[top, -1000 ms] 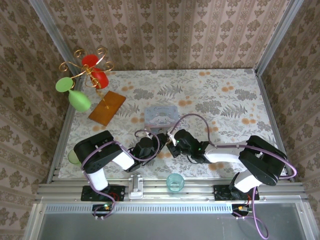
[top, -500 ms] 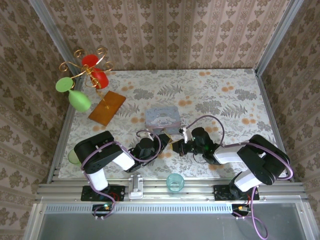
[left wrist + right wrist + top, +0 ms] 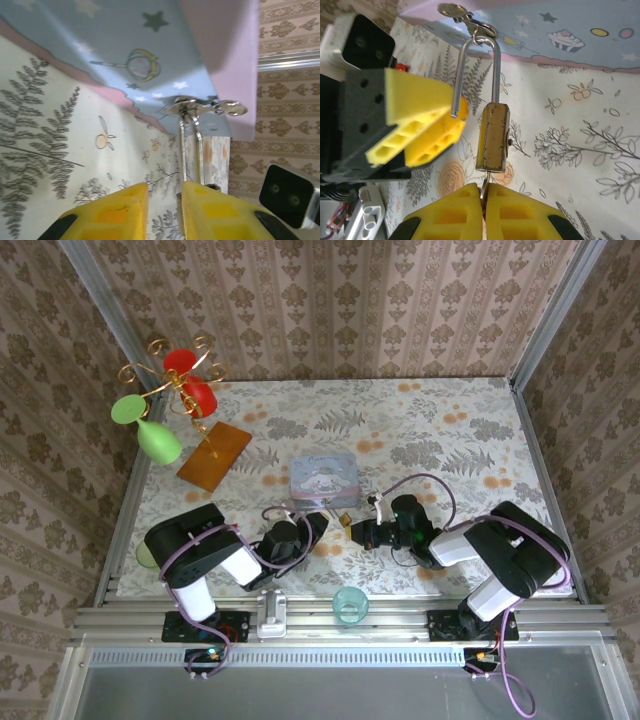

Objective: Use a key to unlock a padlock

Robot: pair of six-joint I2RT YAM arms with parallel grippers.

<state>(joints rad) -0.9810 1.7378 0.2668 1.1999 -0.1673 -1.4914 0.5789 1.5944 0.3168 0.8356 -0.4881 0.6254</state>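
Note:
The tiny brass padlock [image 3: 492, 137] [image 3: 343, 520] hangs by its silvery shackle [image 3: 476, 70] from the latch [image 3: 470, 22] of the pale blue cartoon tin [image 3: 325, 478]. The shackle's left leg is out of the body, its end free. A key [image 3: 483, 187] sticks in the padlock's bottom, and my right gripper [image 3: 484, 200] [image 3: 358, 533] is shut on it. My left gripper [image 3: 164, 210] [image 3: 310, 530] stands open just left of the padlock, with bare tablecloth in its gap. The shackle [image 3: 191, 145] runs down behind its right finger [image 3: 220, 215].
A teal cup [image 3: 351, 603] stands at the near edge between the arm bases. An orange flat packet [image 3: 213, 454] and a gold stand with red and green glasses [image 3: 170, 390] occupy the back left. A green object [image 3: 147, 556] sits at the left edge.
My right arm has moved slightly to the right. The padlock now lies stretched between the tin's latch and my right gripper. The left gripper barely moved.

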